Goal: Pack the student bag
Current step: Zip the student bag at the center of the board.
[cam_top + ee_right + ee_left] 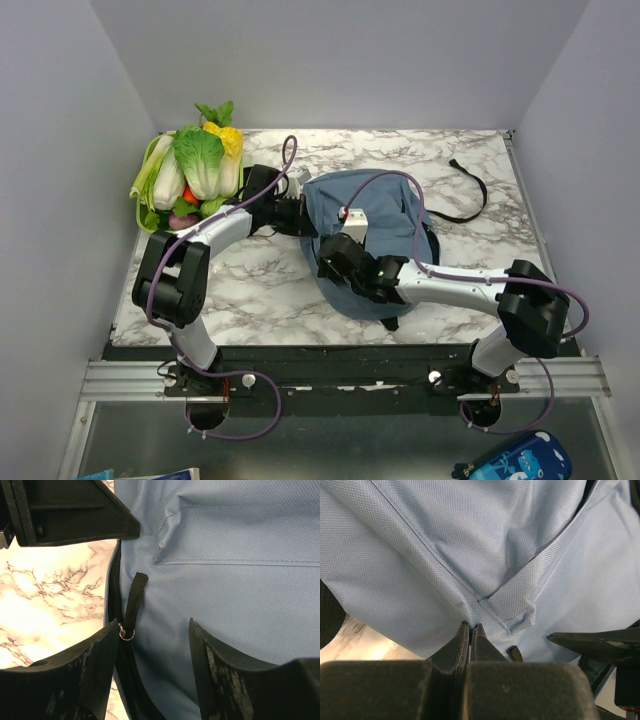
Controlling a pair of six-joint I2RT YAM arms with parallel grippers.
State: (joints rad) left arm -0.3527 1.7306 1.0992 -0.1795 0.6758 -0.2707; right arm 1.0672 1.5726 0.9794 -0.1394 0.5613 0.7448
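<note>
Dusty-blue student bag point(385, 225), fabric pinched in the left gripper point(471, 626).

I see a white, grey-veined marble-patterned worktop point(260, 285). A soft dusty-blue fabric backpack point(380, 228) lies around its middle, and its long black strap point(472, 205) trails toward the far right corner. A green basket point(150, 158) heaped with toy vegetables point(200, 160) sits in the far left corner.
</note>
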